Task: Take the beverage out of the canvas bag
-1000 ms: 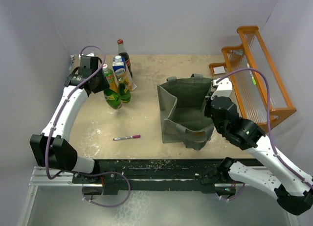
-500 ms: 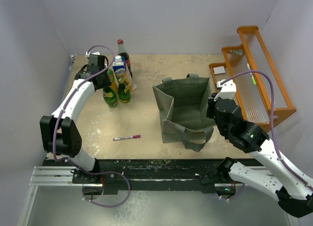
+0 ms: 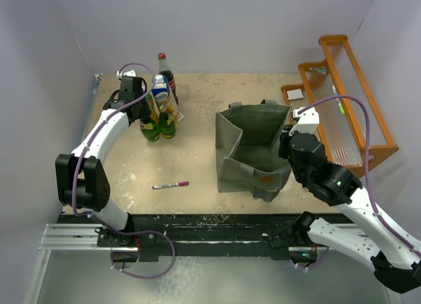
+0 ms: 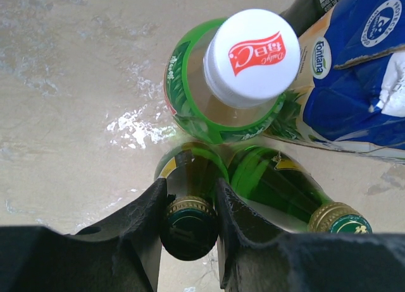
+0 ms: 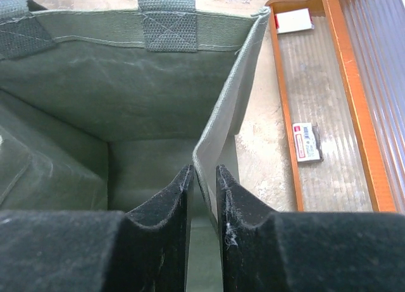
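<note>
1. The left gripper [image 4: 190, 194] is clamped on the capped neck of a green glass bottle [image 4: 190, 165]. The bottle is upright among the other drinks beside the blue carton [image 4: 354, 83], well apart from the canvas bag [image 3: 253, 143].
2. The bag's inside shows no drink, so the removal looks done; only letting go is left.
3. The right gripper [image 5: 204, 178] straddles the bag's wall with a narrow gap; whether it pinches the fabric, I cannot tell.

Pretty bare setup tbh: plain pale lilac-grey walls [image 3: 230, 27], a mottled beige surface [image 3: 197, 156], and an orange wooden rack [image 3: 358, 103] along its right edge.
</note>
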